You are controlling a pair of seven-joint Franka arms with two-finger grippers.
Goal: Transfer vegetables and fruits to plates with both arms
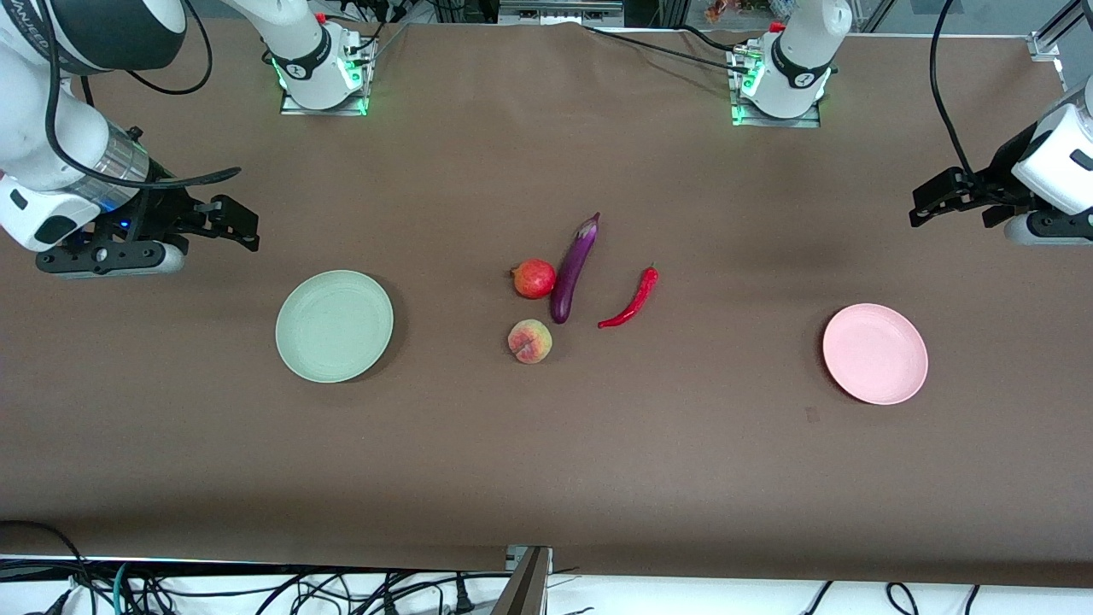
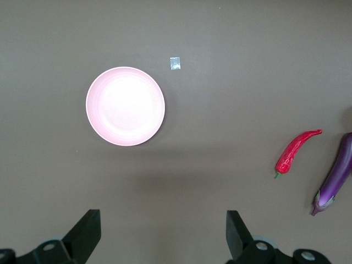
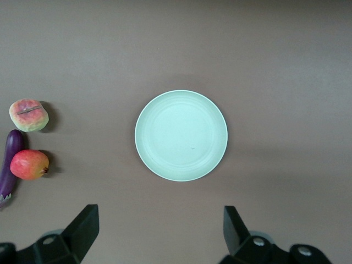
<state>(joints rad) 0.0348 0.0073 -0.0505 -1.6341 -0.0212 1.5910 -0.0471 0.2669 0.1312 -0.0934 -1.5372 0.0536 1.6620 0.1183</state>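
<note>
The purple eggplant [image 1: 573, 269] lies mid-table, with the red pomegranate [image 1: 534, 278] touching it and the peach [image 1: 529, 341] nearer the camera. The red chili [image 1: 633, 298] lies beside the eggplant toward the left arm's end. The green plate [image 1: 334, 325] and the pink plate [image 1: 874, 353] hold nothing. My right gripper [image 1: 239, 224] is open and empty over bare cloth beside the green plate [image 3: 181, 135]. My left gripper [image 1: 918, 207] is open and empty over bare cloth beside the pink plate [image 2: 125, 106]. The left wrist view shows the chili [image 2: 294, 151] and eggplant [image 2: 334, 179]; the right wrist view shows the peach [image 3: 28, 115] and pomegranate [image 3: 29, 164].
A brown cloth covers the table. The right arm's base [image 1: 320, 73] and the left arm's base [image 1: 781, 85] stand along the edge farthest from the camera. A small pale mark [image 2: 175, 63] lies on the cloth by the pink plate. Cables [image 1: 171, 589] hang off the edge nearest the camera.
</note>
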